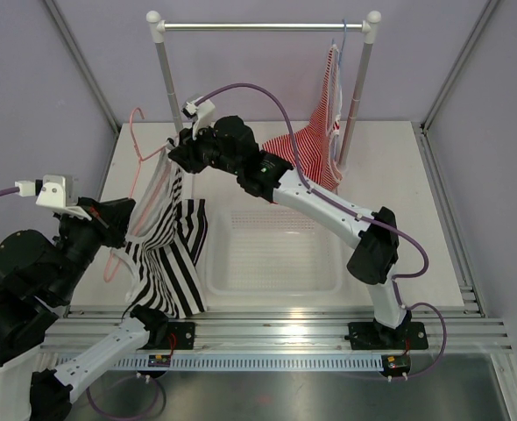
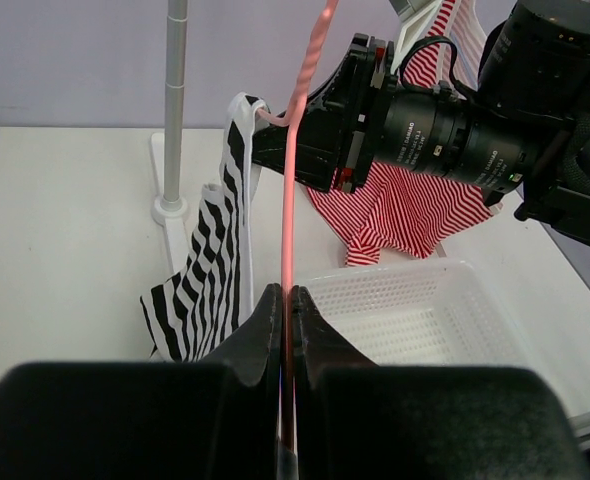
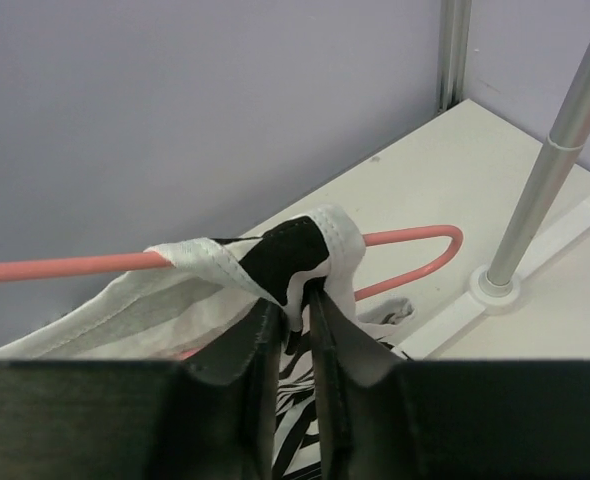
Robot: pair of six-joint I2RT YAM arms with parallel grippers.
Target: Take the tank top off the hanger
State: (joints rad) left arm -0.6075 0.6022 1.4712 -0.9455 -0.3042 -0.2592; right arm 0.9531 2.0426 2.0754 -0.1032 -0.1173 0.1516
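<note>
Two claws: left clenched, right still closing, with a small gap between its fingers.
Left claw point(image 2: 287, 300): pinched on the thin pink wire of the hanger point(image 2: 289, 210), which rises upright from the fingers; its hook is cut off by the top edge of the left wrist view.
Right claw point(image 3: 295, 305): closing on a strap of the tank top point(image 3: 285, 250) where it loops over the hanger wire; the strap's end is hidden between the fingers.
Tank top position: draped on the hanger at the left of the tabletop point(image 1: 416, 219), lower edge just beside the white basket point(image 1: 276, 263).
Hanger: lower bar largely visible through the tank top's neck opening in the top view.
Background: red-and-white striped top point(image 1: 315, 149) on the rack point(image 1: 263, 26), partly hidden behind the right arm point(image 1: 329, 206).
</note>
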